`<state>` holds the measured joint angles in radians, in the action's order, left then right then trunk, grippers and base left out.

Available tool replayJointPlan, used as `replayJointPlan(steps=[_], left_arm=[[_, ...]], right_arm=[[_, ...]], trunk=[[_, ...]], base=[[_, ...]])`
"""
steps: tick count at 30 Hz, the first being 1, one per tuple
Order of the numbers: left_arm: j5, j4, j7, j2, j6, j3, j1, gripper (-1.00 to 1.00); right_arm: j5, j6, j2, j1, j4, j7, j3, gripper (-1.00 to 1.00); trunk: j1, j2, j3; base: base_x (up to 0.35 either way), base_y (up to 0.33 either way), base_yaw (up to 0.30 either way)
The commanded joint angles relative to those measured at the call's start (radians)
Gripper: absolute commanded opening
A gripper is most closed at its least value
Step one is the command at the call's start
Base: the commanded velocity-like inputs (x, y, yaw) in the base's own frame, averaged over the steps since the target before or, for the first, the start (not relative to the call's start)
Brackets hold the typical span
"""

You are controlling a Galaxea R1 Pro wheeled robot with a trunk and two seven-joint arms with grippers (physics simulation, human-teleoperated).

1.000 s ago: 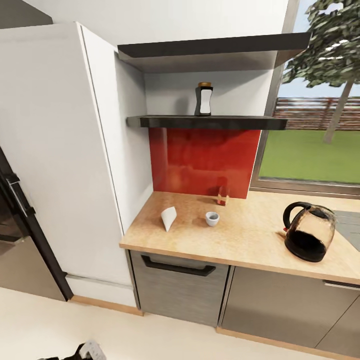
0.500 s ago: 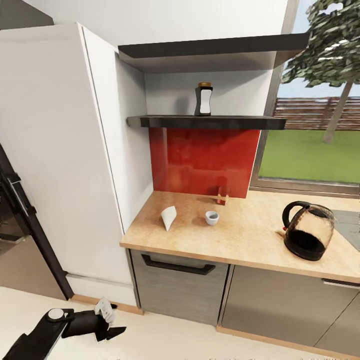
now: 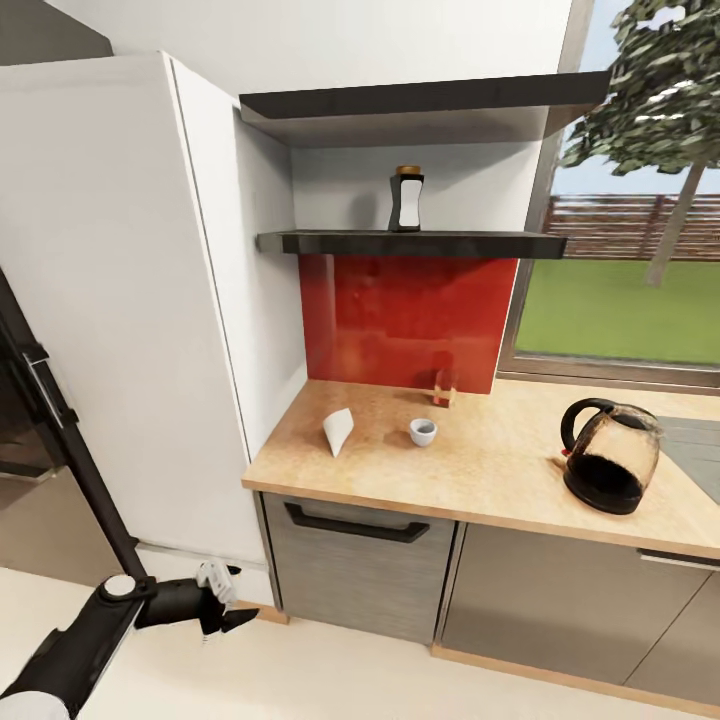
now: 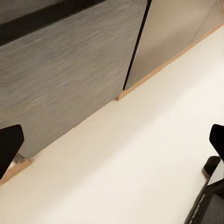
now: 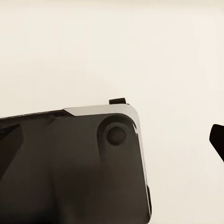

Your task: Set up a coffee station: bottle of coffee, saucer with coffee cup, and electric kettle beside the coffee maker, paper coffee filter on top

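Observation:
The bottle of coffee (image 3: 407, 200), dark with a yellow cap, stands on the black kitchen shelf (image 3: 410, 243). On the beige countertop (image 3: 480, 470) below lie a white paper coffee filter (image 3: 338, 430) and a tiny white coffee cup (image 3: 423, 432). The glass electric kettle (image 3: 610, 456) stands to the right. The coffee maker and saucer are out of view. My left gripper (image 3: 232, 598) (image 4: 112, 144) hangs open low over the floor, in front of the grey cabinets, holding nothing. My right gripper (image 5: 112, 140) is open above the robot's dark base.
A small red-brown item (image 3: 445, 388) stands against the red backsplash (image 3: 405, 320). A tall white cabinet (image 3: 120, 300) bounds the counter on the left, with a dark appliance (image 3: 30, 420) beyond. A grey drawer front (image 3: 355, 570) and the cream floor (image 3: 330, 680) lie below; a window (image 3: 630, 270) is at right.
My left arm has come up into view from the lower left and risen towards the cabinet base. The camera has shifted slightly. The things on the counter have stayed put.

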<state>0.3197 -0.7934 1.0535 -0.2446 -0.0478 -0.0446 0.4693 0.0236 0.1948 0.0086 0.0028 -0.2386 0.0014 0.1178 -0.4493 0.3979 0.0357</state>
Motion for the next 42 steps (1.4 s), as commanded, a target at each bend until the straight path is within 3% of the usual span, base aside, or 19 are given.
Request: replayJointPlan(steps=[1, 6, 11, 15, 16, 19, 20, 21, 25, 27, 34, 36, 37, 42], left_arm=[[0.005, -0.035, 0.026, 0.001, -0.042, -0.003, 0.007, 1.0], [0.005, -0.132, 0.129, 0.004, -0.137, -0.004, 0.051, 1.0], [0.006, -0.172, 0.238, 0.007, -0.222, -0.004, 0.141, 1.0], [0.004, -0.18, 0.3, 0.014, -0.347, -0.003, 0.241, 1.0], [0.003, -0.183, 0.31, 0.025, -0.43, 0.0, 0.319, 1.0], [0.004, -0.183, 0.311, 0.038, -0.504, 0.011, 0.382, 1.0], [0.004, -0.182, 0.311, 0.042, -0.528, 0.022, 0.406, 1.0], [0.006, -0.173, 0.305, 0.049, -0.598, 0.086, 0.492, 1.0], [0.007, -0.158, 0.294, 0.058, -0.665, 0.153, 0.583, 1.0], [0.008, -0.087, 0.292, 0.07, -0.679, 0.198, 0.658, 1.0], [0.017, -0.082, 0.292, 0.055, -0.671, 0.211, 0.653, 1.0], [0.042, -0.085, 0.292, 0.056, -0.669, 0.212, 0.653, 1.0], [0.087, -0.089, 0.292, 0.06, -0.668, 0.212, 0.652, 1.0], [0.106, -0.091, 0.293, 0.06, -0.667, 0.212, 0.652, 1.0]], right_arm=[[0.002, 0.002, 0.001, 0.0, -0.001, 0.0, 0.003, 1.0], [0.002, 0.002, 0.001, 0.0, -0.001, 0.0, 0.003, 1.0], [0.002, 0.002, 0.001, 0.0, -0.001, 0.0, 0.003, 1.0], [0.002, 0.002, 0.001, 0.0, -0.001, 0.0, 0.003, 1.0], [0.002, 0.002, 0.001, 0.0, -0.001, 0.0, 0.003, 1.0], [0.002, 0.002, 0.001, 0.0, -0.001, 0.0, 0.003, 1.0], [0.002, 0.002, 0.001, 0.0, -0.001, 0.0, 0.003, 1.0], [0.002, 0.002, 0.001, 0.0, 0.001, 0.0, 0.003, 1.0], [0.002, 0.002, 0.001, 0.0, 0.004, -0.002, 0.002, 1.0], [0.002, 0.002, 0.001, 0.0, 0.004, -0.004, 0.003, 1.0], [0.002, 0.002, 0.001, 0.0, 0.005, -0.004, 0.002, 1.0], [0.002, 0.002, 0.001, 0.0, 0.005, -0.004, 0.002, 1.0], [0.001, 0.002, 0.001, 0.0, 0.005, -0.004, 0.002, 1.0], [0.001, 0.002, 0.001, 0.0, 0.005, -0.004, 0.002, 1.0]], trunk=[[-0.001, 0.002, 0.002], [-0.001, 0.002, 0.002], [-0.001, 0.002, 0.002], [-0.001, 0.002, 0.002], [-0.001, 0.002, 0.002], [-0.001, 0.002, 0.002], [-0.001, 0.002, 0.002], [-0.001, 0.002, 0.002], [-0.001, 0.002, 0.002], [-0.001, 0.002, 0.002], [-0.001, 0.002, 0.002], [-0.001, 0.002, 0.002], [-0.001, 0.002, 0.002], [-0.001, 0.002, 0.002]], base=[[-0.001, 0.0, 0.0], [0.0, 0.0, 0.0], [0.0, 0.0, 0.0], [0.0, 0.0, 0.0], [0.0, 0.0, 0.0], [0.0, 0.0, 0.0], [0.0, 0.0, 0.0], [0.0, 0.0, 0.0], [0.0, 0.0, 0.0], [0.0, 0.0, -0.107], [0.0, 0.0, -0.254], [0.0, 0.0, -0.263], [0.0, 0.0, -0.263], [0.0, 0.0, -0.264]])
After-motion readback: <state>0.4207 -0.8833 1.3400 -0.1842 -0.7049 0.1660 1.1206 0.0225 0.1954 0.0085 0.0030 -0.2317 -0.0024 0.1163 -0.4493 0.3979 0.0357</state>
